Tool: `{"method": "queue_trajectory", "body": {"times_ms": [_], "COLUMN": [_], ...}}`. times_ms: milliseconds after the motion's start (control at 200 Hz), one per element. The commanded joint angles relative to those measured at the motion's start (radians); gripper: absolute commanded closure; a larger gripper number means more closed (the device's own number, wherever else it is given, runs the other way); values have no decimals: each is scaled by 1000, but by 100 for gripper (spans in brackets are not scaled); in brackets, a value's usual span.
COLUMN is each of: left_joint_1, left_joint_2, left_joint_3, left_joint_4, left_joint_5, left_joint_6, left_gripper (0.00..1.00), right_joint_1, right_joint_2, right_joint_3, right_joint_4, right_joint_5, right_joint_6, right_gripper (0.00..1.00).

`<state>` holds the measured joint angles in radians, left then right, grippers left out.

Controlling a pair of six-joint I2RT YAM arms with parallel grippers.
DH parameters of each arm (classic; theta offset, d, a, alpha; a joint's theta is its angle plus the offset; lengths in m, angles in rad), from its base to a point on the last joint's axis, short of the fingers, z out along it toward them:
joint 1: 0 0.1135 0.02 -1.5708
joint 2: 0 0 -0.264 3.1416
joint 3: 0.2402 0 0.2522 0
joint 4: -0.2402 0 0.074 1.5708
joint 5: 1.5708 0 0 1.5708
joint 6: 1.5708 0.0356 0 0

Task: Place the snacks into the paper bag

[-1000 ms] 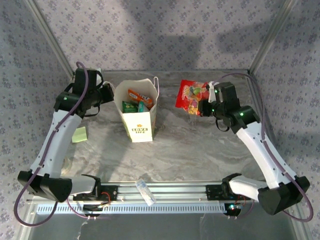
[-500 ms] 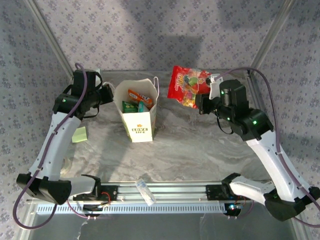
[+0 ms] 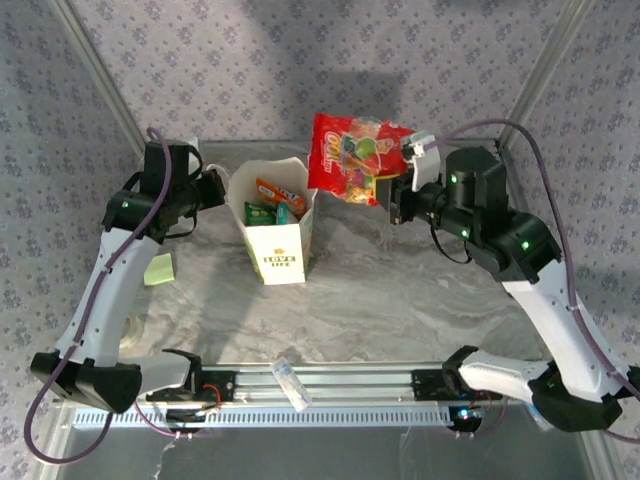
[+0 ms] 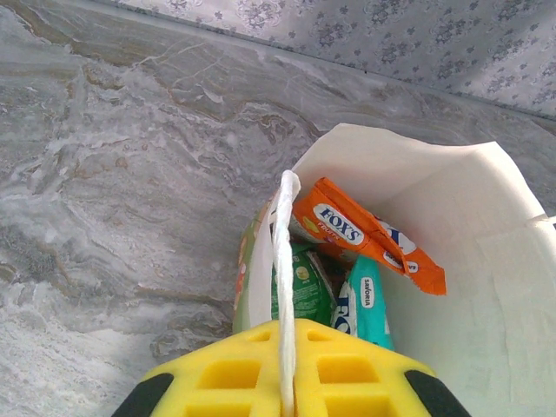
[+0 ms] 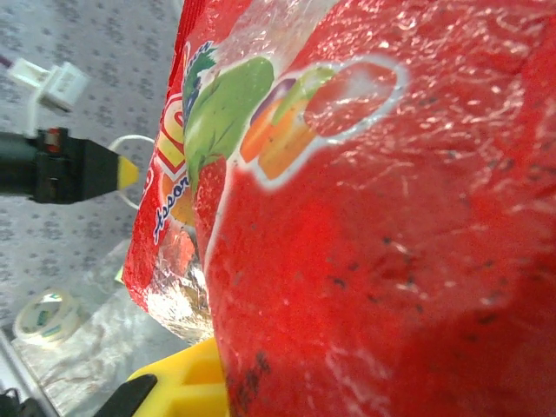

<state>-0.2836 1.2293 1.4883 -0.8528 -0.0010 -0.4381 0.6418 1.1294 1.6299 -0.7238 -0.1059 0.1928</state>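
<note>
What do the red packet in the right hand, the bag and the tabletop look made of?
Red packet: thin glossy plastic or foil film; it crinkles and throws glare. Paper bag: matte cream paper with stiff, creased walls; its cord handle looks like white woven string. Tabletop: smooth grey marble-look surface, possibly a printed sheet; hard to tell.

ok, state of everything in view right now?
paper bag: upright, mouth open
cord handle: pinched in left fingers
left fingers: shut on cord handle
right fingers: shut on red packet
red packet: held in the air, right of the bag mouth
orange packet: inside bag, tilted
green packet: inside bag
teal packet: inside bag
clear tube: lying on the front rail
</note>
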Motion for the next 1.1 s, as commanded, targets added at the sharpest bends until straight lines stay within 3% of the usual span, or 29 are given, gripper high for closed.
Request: {"method": "queue_trajectory", "body": {"times_ms": [0,235,545,1094], "left_joint_1": [3,15,40,63], "left_joint_2": [-28,-47,-71,-80], "left_joint_3": [-2,-21,-33,-39], "left_joint_4": [14,20,18,24], "left_joint_5": [-2,1,7,28], "left_joint_6": [12,15,20,27], "left_gripper": [91,91,91,90], "right_joint_1": [9,11,13,11], "right_joint_2": [35,176,390,745], "right_joint_3": [76,216,486,910], "right_joint_4": [118,128,-58,-333], "right_joint_5": [-107,-167,-234,-264], "right_joint_6": [-24,-33,-117,-133], "right_gripper": [100,100,100,100]}}
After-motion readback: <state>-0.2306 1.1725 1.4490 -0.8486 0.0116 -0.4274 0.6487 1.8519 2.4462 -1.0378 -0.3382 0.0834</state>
